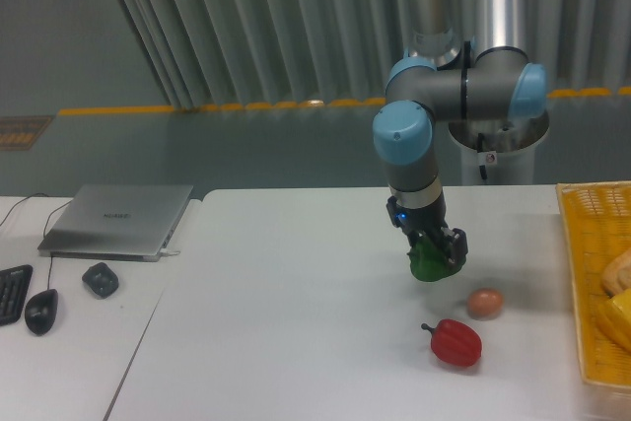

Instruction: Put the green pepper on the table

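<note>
Gripping the green pepper (428, 264), the pincer (434, 248) half hides it.

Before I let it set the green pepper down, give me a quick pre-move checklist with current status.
1. Grip: gripper is closed around the green pepper: ok.
2. Pepper height: it is above the table, not touching it: ok.
3. Drop spot: bare tabletop directly below and to the left of the pepper: ok.
4. Neighbours: small orange-brown round object and red pepper lie apart from the green pepper, nearer the camera and to the right: ok.
5. Yellow basket at the right edge is well clear of the arm: ok.
</note>
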Motion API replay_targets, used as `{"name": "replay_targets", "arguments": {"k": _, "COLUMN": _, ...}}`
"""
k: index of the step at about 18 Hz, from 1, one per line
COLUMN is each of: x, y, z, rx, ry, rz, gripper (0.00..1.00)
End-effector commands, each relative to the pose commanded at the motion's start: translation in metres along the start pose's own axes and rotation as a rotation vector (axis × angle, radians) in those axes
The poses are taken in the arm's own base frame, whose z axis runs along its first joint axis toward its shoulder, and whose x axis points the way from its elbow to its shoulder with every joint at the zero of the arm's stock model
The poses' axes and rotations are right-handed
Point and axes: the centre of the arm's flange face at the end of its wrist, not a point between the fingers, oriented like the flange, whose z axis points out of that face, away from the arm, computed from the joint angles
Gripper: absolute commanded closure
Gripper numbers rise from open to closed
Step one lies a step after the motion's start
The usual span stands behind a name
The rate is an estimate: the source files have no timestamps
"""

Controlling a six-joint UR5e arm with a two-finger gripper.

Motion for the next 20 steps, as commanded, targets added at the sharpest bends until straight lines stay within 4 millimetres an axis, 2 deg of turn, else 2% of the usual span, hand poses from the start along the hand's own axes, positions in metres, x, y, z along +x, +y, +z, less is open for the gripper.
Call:
{"name": "replay_targets", "arguments": {"k": 1, "x": 0.000, "y": 0.000, "z": 0.002, "rx": -0.002, "ry": 0.002, "rz": 0.000, "gripper": 0.35}}
{"name": "replay_targets", "arguments": {"k": 2, "x": 0.001, "y": -0.001, "z": 0.004, "rx": -0.006, "ry": 0.004, "rz": 0.004, "gripper": 0.28}}
{"name": "replay_targets", "arguments": {"k": 6, "x": 0.000, "y": -0.003, "z": 0.008, "rx": -0.017, "ry": -0.001, "rz": 0.004, "gripper": 0.23}}
{"name": "replay_targets", "arguments": {"k": 9, "x": 0.000, "y": -0.003, "z": 0.008, "rx": -0.017, "ry": -0.001, "rz": 0.007, "gripper": 0.12}}
{"name": "replay_targets", "arguments": {"k": 11, "x": 0.000, "y": -0.003, "z": 0.007, "rx": -0.015, "ry": -0.003, "rz": 0.007, "gripper": 0.01}}
{"name": "replay_targets", "arguments": {"k": 20, "x": -0.002, "y": -0.004, "z": -0.002, "rx": -0.001, "ry": -0.015, "rz": 0.005, "gripper": 0.00}}
